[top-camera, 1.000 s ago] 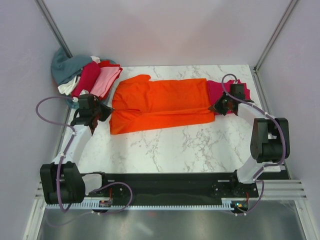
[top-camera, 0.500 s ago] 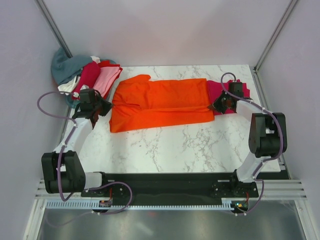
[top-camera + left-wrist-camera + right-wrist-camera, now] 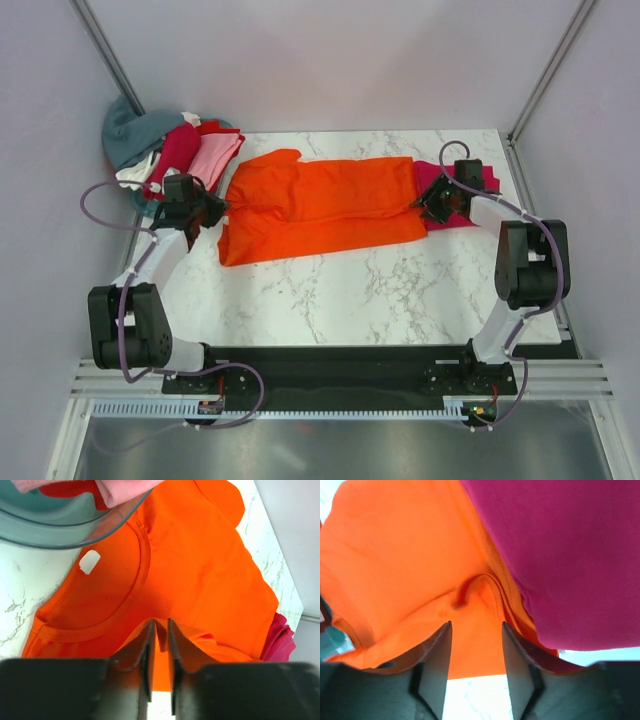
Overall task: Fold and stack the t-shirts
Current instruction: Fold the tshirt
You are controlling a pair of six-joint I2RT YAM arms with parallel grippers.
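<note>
The orange t-shirt [image 3: 320, 205] is laid flat across the far half of the marble desk [image 3: 400, 290], stretched lengthwise from near the left edge towards the right edge, with its collar end turned to the left. The left gripper [image 3: 212, 208] is set at that collar end; in its wrist view the fingers [image 3: 149, 655] are seen drawn almost together, with a thin fold of orange cloth clamped between them, and the ribbed collar [image 3: 135, 580] and a small white label [image 3: 90, 561] are seen just beyond the tips. The right gripper [image 3: 428, 198] is placed at the shirt's opposite end, near the far right corner. Its fingers [image 3: 440, 655] are held a little apart, with the orange hem lying below the empty gap (the cloth is puckered into a ridge just past the tips), so the hem appears to have been released. The crimson-pink t-shirt [image 3: 560, 555] is found beneath and beside this end, touching the orange cloth. At the far left corner a loose pile is heaped: a teal shirt [image 3: 130, 130], a dark red shirt [image 3: 175, 150], a light pink shirt [image 3: 215, 160] and a white shirt [image 3: 130, 175].
</note>
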